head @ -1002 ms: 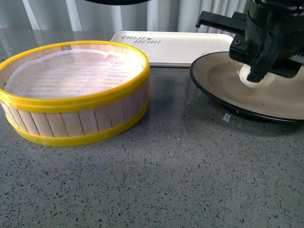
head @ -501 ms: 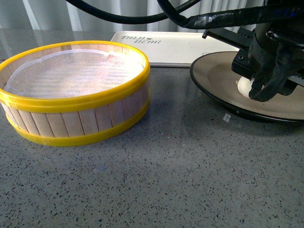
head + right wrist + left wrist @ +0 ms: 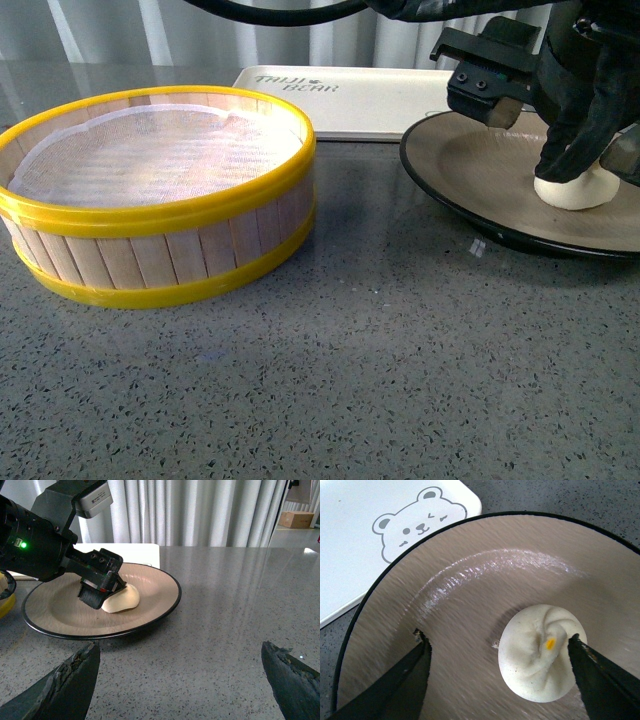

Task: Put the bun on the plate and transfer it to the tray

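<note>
The cream-white bun [image 3: 575, 190] lies on the beige plate [image 3: 470, 160] with the black rim, at the right. My left gripper [image 3: 590, 168] hangs just above the bun, open. In the left wrist view the bun [image 3: 540, 652] sits between the spread fingers of the gripper [image 3: 497, 637], close to one finger, on the plate [image 3: 470, 580]. The white tray [image 3: 370, 95] lies behind the plate, and its bear drawing shows in the left wrist view [image 3: 415, 520]. My right gripper [image 3: 180, 650] is open and empty above the counter, short of the plate [image 3: 150, 587] and bun [image 3: 122, 599].
A yellow-rimmed wooden steamer basket [image 3: 160, 200] with a white cloth liner stands at the left. The grey speckled counter [image 3: 350, 380] spreads in front. Curtains hang behind the table.
My left gripper has moved right across the plate and its fingers have opened. The bun now rests on the plate further right, no longer gripped.
</note>
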You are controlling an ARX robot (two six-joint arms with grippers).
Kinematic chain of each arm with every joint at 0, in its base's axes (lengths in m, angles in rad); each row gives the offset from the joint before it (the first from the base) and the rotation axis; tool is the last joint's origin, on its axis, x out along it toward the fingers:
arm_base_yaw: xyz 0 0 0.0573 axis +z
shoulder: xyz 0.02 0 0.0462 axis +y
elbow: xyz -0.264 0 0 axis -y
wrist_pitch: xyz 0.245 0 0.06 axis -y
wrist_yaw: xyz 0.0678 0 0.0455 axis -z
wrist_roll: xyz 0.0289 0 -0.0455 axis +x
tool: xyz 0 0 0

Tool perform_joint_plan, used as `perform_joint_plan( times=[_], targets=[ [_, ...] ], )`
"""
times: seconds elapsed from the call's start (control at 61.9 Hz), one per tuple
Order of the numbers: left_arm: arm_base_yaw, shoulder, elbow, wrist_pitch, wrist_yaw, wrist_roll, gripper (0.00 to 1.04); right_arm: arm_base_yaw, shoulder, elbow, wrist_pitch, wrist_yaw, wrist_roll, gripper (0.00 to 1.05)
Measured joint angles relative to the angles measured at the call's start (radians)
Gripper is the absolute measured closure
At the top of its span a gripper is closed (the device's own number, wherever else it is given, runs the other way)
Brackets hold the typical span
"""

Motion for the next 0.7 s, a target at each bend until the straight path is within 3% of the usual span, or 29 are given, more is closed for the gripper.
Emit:
perform_joint_plan(
  times=[0.113,0.42,0.695],
  targets=[
    [0.004,-0.007,0.0,-0.001,0.008,-0.018,0.05,0.0,0.0,0.0,0.0,0.0,0.0,0.09],
    [0.029,-0.151,-0.037,0.033,0.032,-0.069,0.07,0.0,0.0,0.0,0.0,0.0,0.0,0.09],
    [0.105,-0.485,-0.32,0.126,0.031,-0.093,0.07,0.0,0.0,0.0,0.0,0.0,0.0,0.09]
  ],
)
